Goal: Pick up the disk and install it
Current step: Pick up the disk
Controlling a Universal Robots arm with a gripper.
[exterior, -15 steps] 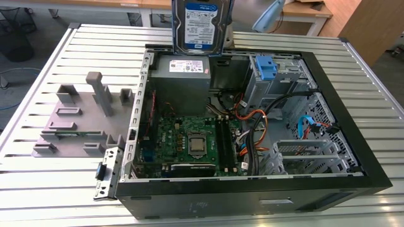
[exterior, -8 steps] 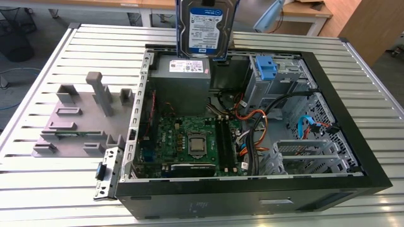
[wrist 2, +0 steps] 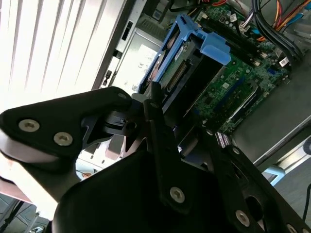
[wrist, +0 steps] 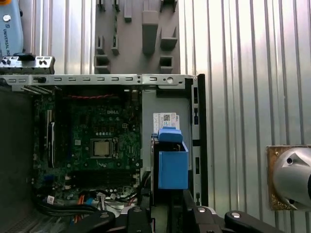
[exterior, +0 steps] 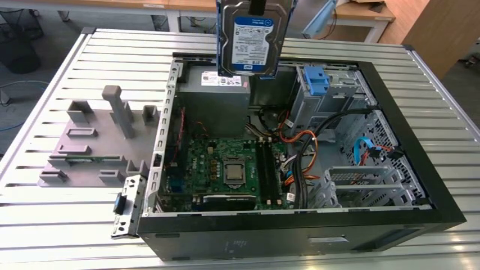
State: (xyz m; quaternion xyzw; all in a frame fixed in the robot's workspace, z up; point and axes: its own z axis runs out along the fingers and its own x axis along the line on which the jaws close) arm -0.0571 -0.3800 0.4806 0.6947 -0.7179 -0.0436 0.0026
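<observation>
The disk [exterior: 251,39], a silver hard drive with a white-and-blue label in a blue caddy, hangs upright in the air over the back of the open computer case [exterior: 420,169]. My gripper [exterior: 257,5] is shut on its upper edge at the top of the exterior view. In the second wrist view the disk [wrist 2: 187,68] juts out past the black fingers [wrist 2: 154,114], with the motherboard beyond it. In the first wrist view the blue caddy end of the disk [wrist: 172,165] hangs above the grey power supply [wrist: 165,104].
Inside the case lie a green motherboard [exterior: 225,169], cables [exterior: 315,143] and a metal drive cage [exterior: 338,93] holding a bare blue bracket [exterior: 318,79]. A grey fixture with posts [exterior: 98,140] stands on the slatted table [exterior: 60,67] at the exterior view's left.
</observation>
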